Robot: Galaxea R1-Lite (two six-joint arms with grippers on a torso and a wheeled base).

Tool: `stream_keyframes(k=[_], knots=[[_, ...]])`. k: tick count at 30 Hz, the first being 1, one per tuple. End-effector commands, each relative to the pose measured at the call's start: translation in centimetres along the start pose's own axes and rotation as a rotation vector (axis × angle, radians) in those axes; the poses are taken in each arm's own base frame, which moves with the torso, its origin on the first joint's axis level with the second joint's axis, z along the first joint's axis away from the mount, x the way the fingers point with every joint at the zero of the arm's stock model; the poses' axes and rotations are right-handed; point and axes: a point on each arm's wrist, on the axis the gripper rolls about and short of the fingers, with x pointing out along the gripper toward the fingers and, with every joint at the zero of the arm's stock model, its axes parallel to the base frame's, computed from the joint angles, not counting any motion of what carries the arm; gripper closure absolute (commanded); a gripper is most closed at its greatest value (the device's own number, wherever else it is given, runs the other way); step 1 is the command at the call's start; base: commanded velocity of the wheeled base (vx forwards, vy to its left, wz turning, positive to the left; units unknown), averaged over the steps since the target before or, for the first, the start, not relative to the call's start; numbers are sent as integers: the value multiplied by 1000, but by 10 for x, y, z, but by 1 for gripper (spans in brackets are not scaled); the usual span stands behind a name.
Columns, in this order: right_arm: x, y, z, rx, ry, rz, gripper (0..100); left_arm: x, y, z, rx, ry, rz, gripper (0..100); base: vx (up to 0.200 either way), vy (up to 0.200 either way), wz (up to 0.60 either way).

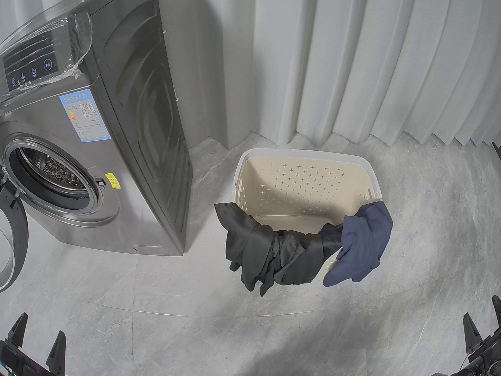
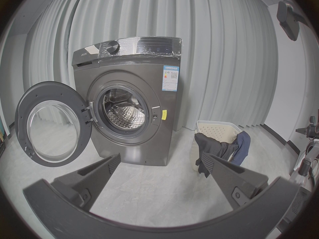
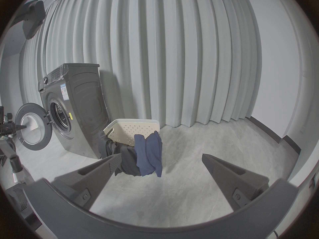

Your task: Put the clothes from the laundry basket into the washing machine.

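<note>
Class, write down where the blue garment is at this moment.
In the head view, the blue garment hangs over the near right corner of the laundry basket, beside the black garment, right of the washing machine.

Curtain [image 1: 323,53]: pale, heavy vertical pleats, runs along the whole back of the room; hem reaches the floor. Floor [image 1: 261,330]: light grey stone-look tiles, faint darker veining, thin seam lines between large slabs, slight sheen. Wall [image 3: 279,67]: plain white, seen in the right wrist view, meets the curtain at the far corner. Baseboard [image 3: 265,128]: dark strip along the foot of that wall, touching the floor, running from the corner toward the camera.
</note>
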Motion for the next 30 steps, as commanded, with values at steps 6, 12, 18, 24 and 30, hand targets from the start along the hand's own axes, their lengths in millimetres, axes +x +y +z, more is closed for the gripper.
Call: stream_keyframes(k=[6,12,18,24,30], knots=[[0,0,-5,0,0,1,0,0,0,-4,0,4,1,0,0,-100,0],[0,0,-5,0,0,1,0,0,0,-4,0,4,1,0,0,0,0],[0,0,-5,0,0,1,0,0,0,-4,0,4,1,0,0,0,0],[0,0,-5,0,0,1,0,0,0,-4,0,4,1,0,0,-200,0],[0,0,-5,0,0,1,0,0,0,-4,0,4,1,0,0,0,0]])
